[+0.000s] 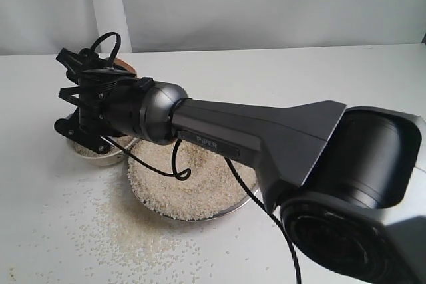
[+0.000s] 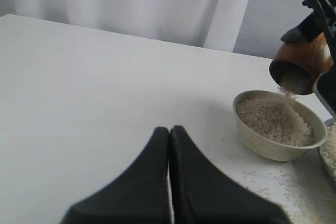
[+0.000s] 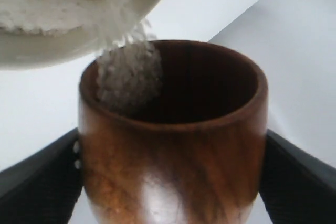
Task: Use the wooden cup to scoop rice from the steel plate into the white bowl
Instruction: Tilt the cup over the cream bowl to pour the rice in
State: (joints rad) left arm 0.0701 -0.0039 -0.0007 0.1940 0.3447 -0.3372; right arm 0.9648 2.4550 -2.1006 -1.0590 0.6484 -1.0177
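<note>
Holding the wooden cup (image 3: 173,161) by its sides in the right claw (image 3: 170,187), dark fingers (image 3: 37,182) spread wide against the wood. Tipped mouth-down over the white bowl (image 2: 268,148), spilling rice (image 3: 128,72) across the lip onto the heap lying inside. Pressed shut at the left claw (image 2: 169,135), fingertips together, hanging over bare surface (image 2: 79,87) well apart from the bowl.

Given by the right wrist view close up: the cup's dark inside and the grains sliding out. Given by the left wrist view alone: the pour from the side, with the cup above one rim of the bowl and not touching it. Given by the exterior view alone: most of the steel plate (image 1: 229,211), just beside the bowl and heaped with rice, plus loose grains scattered over the surface in front of both dishes.

Counted: two claws, one cup, one bowl, one plate.

Hidden in the exterior view behind the right arm (image 1: 266,138) and its claw: most of the bowl and all but a sliver of the cup. Looped over the plate's rice: a black cable (image 1: 180,167). Hanging behind it all: a white curtain (image 2: 157,3).
</note>
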